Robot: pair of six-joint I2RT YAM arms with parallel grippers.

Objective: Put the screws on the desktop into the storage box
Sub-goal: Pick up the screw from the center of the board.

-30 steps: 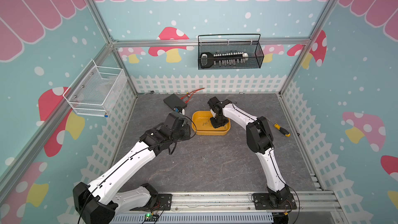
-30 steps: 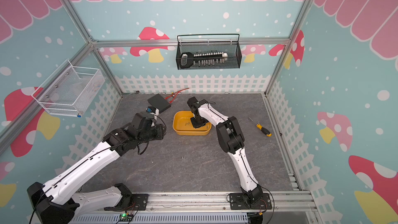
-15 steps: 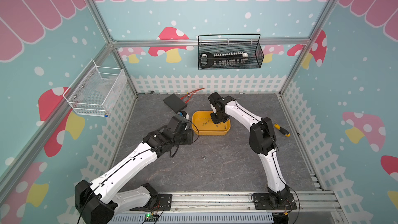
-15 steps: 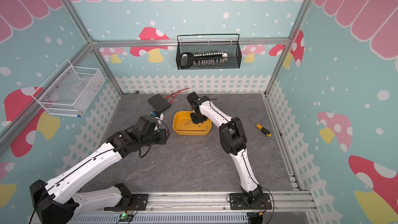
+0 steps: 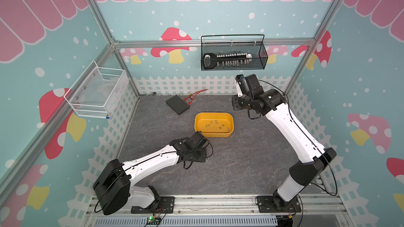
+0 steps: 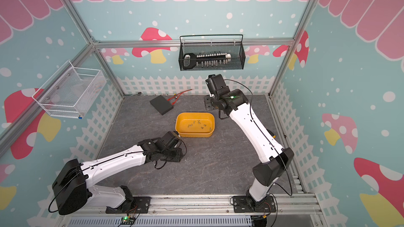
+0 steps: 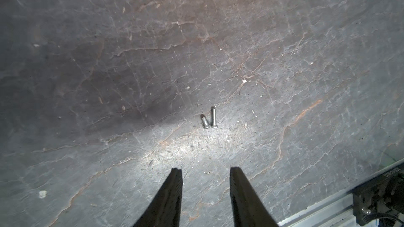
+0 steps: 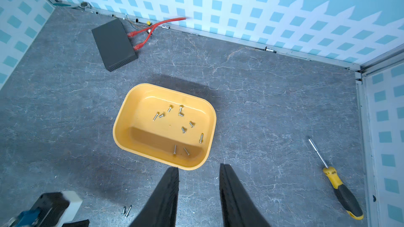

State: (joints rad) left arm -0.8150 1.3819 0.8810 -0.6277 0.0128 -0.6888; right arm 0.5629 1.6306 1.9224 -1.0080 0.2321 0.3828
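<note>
1. Left end effector (image 7: 205, 169): fingers apart, empty, right by two loose screws (image 7: 213, 116) on the surface (image 7: 87, 62) near the storage box (image 5: 216, 134).
2. Right end effector (image 8: 199, 167): also apart, empty, raised beside it; more screws (image 8: 183, 130) inside.

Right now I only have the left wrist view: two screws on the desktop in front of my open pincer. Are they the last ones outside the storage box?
Observer: In the right wrist view those two screws are the only loose ones I can spot on the desktop.
Operator: How many are already in?
Observer: About ten more screws lie scattered on the floor of the storage box.
Operator: Is the other arm in my way?
Observer: No; the right pincer is open, empty and raised off the desktop beyond the box's back right corner.
</note>
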